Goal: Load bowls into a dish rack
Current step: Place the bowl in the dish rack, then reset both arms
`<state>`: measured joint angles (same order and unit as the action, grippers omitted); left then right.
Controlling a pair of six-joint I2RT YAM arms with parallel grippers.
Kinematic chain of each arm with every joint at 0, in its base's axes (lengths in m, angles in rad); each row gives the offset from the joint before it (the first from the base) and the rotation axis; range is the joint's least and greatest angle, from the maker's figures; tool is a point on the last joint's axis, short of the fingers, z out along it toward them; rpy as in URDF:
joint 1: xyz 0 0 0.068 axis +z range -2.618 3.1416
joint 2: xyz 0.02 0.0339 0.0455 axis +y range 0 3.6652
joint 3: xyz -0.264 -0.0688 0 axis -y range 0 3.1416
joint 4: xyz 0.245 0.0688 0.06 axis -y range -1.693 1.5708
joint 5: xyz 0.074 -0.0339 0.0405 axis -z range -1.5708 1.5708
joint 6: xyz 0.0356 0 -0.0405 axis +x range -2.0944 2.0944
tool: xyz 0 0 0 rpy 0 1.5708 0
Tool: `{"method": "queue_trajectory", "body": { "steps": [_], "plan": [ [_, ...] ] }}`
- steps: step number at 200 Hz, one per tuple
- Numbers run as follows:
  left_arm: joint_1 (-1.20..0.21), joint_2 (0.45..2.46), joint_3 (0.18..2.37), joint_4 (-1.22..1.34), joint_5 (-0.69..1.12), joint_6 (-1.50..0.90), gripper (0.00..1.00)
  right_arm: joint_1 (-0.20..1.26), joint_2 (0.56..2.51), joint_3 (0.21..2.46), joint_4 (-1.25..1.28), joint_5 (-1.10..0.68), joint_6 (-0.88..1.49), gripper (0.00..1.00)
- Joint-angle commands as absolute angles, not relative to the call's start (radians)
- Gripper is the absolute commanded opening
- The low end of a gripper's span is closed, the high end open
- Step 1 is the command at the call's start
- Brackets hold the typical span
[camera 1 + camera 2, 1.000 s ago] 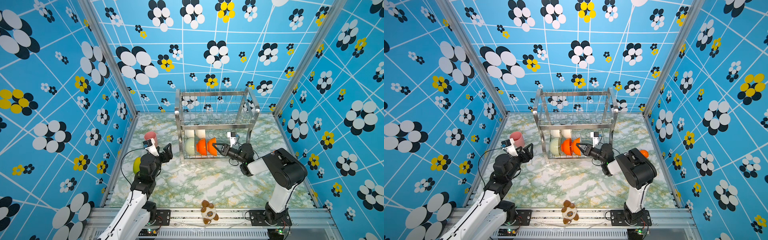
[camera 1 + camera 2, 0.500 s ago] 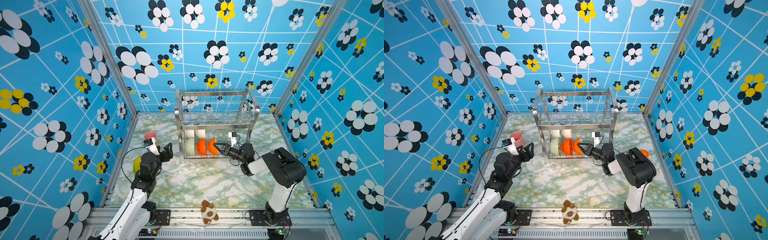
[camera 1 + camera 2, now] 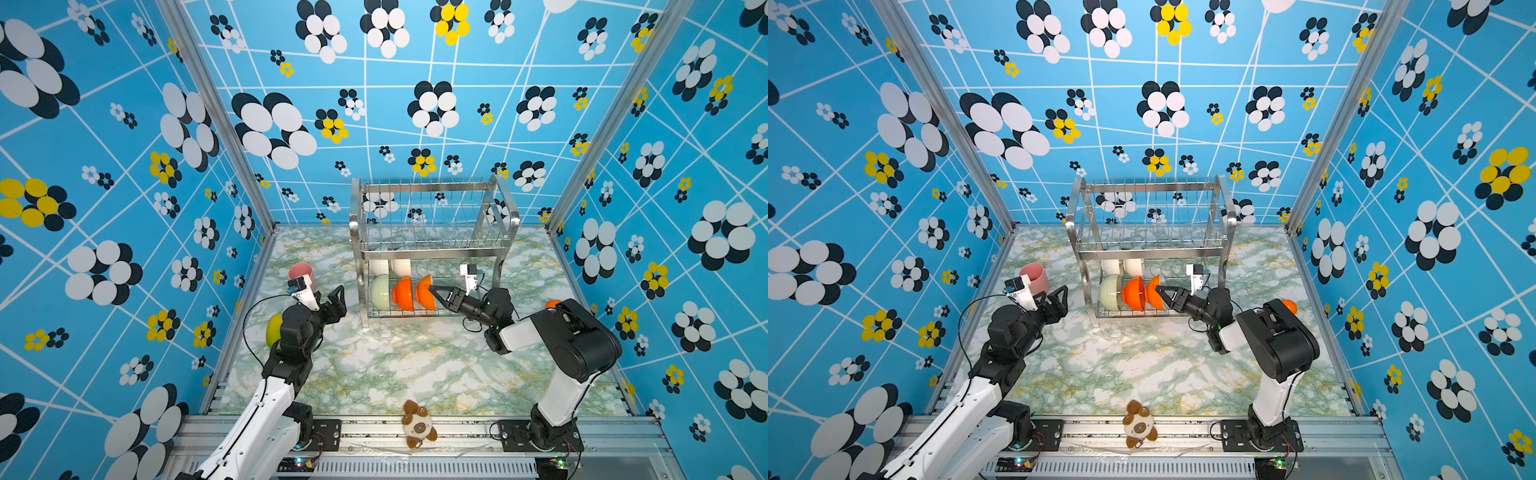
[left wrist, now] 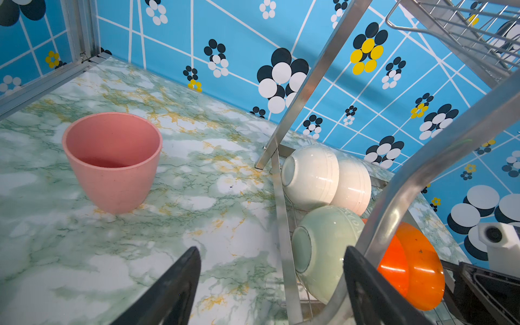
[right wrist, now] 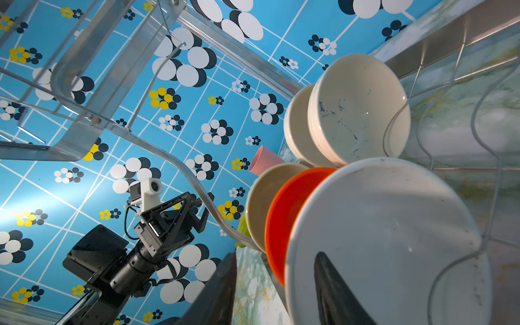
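The dish rack (image 3: 432, 253) (image 3: 1150, 253) stands at the back of the marble table. Its lower tier holds two cream-white bowls (image 4: 309, 177) behind a front row of one sage green bowl (image 3: 380, 293) (image 4: 323, 253) and two orange bowls (image 3: 403, 294) (image 3: 426, 291). My right gripper (image 3: 436, 293) (image 5: 273, 256) is open astride the rim of the rightmost orange bowl (image 5: 394, 239). One finger is inside its pale hollow, the other outside with a gap to the wall. My left gripper (image 3: 337, 301) (image 4: 271, 250) hangs open and empty just left of the rack.
A pink cup (image 3: 301, 272) (image 4: 112, 160) stands left of the rack, behind my left gripper. A yellow-green fruit (image 3: 273, 330) lies by the left wall and an orange fruit (image 3: 552, 303) behind my right arm. A plush toy (image 3: 417, 424) sits on the front rail.
My right gripper's jaws have spread apart at the rightmost orange bowl's rim, letting it go; the bowl stands in the rack. My left arm has hardly moved.
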<state>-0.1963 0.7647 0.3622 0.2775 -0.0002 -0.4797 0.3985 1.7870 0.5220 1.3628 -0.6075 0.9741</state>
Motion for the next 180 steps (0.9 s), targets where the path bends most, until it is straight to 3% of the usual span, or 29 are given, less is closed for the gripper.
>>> {"method": "queue_trajectory", "body": {
  "steps": [1, 88, 180],
  "plan": [
    [-0.187, 0.766, 0.39, 0.301, 0.007, -0.481, 0.81, 0.39, 1.732, 0.502, 1.316, -0.582, 0.943, 0.5],
    [-0.187, 0.776, 0.388, 0.311, 0.0, -0.48, 0.81, 0.393, 1.423, 0.471, 0.85, -0.442, 0.755, 0.51],
    [-0.176, 0.807, 0.429, 0.243, -0.158, -0.422, 0.82, 0.406, 0.747, 0.474, -0.06, -0.136, 0.36, 0.51]
  ]
}}
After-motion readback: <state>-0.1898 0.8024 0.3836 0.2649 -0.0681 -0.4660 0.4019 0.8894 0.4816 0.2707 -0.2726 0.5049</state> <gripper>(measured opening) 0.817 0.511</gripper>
